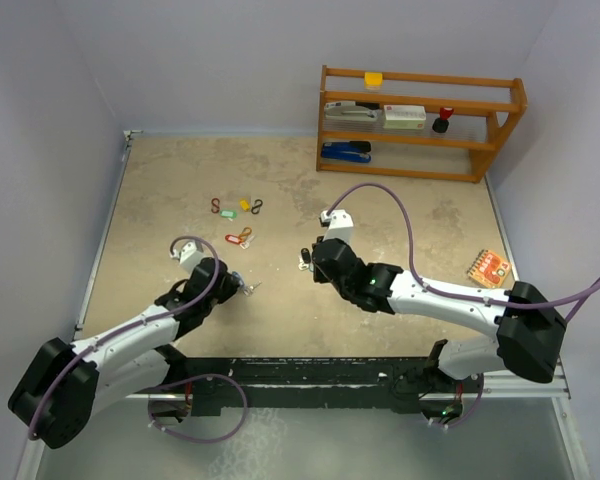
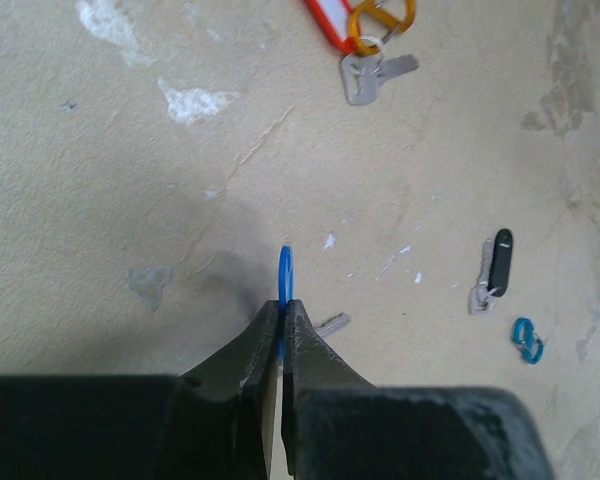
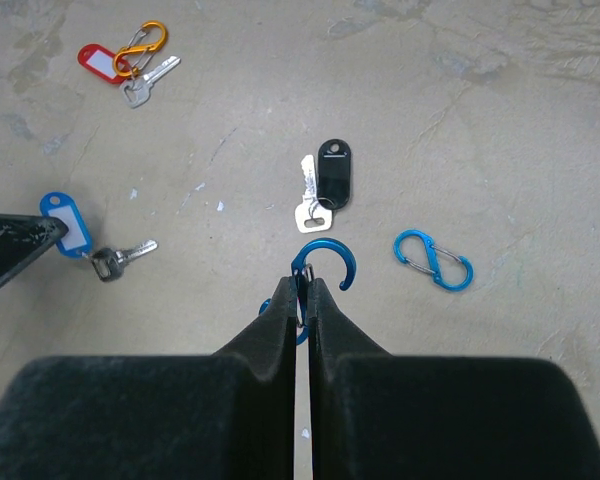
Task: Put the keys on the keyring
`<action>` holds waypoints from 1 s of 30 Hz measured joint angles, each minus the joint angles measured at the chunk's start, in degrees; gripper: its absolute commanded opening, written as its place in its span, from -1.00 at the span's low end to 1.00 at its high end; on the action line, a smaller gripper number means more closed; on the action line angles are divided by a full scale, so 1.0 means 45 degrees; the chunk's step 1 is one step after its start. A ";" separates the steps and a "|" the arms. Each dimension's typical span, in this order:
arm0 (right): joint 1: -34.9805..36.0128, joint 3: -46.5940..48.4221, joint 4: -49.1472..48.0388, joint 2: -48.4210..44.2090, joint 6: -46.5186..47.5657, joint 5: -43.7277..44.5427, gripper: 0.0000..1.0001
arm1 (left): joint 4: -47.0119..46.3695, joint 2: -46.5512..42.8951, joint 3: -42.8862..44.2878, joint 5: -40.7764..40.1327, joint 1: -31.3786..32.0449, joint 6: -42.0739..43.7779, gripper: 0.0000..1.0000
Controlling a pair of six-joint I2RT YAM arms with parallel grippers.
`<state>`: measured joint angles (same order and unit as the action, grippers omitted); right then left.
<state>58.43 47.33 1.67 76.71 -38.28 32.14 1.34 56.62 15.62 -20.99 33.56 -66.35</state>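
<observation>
Low centre of the left wrist frame: my left jaws are closed on the blue plastic tag [image 2: 285, 268], seen edge-on, with its small silver key [image 2: 331, 323] just right of the tips. My right jaws are closed on a glossy blue metal clip [image 3: 323, 268], its curved hook pointing up. The black-tagged key [image 3: 325, 182] lies flat on the mottled counter [image 3: 500, 120] just above it.

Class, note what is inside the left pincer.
A blue key tag, edge-on, is clamped in the left pincer; its silver key pokes out behind. The fingers cover the tag's lower part.
</observation>
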 measured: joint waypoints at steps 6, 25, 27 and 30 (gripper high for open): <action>0.0000 -0.0151 -0.0471 0.0000 0.0257 -0.0389 -1.00 | 0.0083 -0.0238 0.1098 -0.0121 0.0000 0.0325 -1.00; 0.0000 -0.0170 -0.1205 0.0005 0.0612 -0.1054 -1.00 | -0.2229 0.0087 0.2084 0.0651 0.0544 0.1666 -1.00; 0.0000 -0.0170 -0.1214 0.0005 0.0617 -0.1093 -1.00 | -0.2424 0.0185 0.2263 0.0675 0.0777 0.1768 -1.00; 0.0000 -0.0170 -0.1219 0.0005 0.0636 -0.1122 -1.00 | -0.2701 0.0355 0.2623 0.0646 0.1263 0.1967 -1.00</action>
<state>58.43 46.57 -3.81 76.73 -35.42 27.09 -10.81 58.22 27.42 -18.09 39.24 -57.49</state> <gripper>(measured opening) 0.019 0.003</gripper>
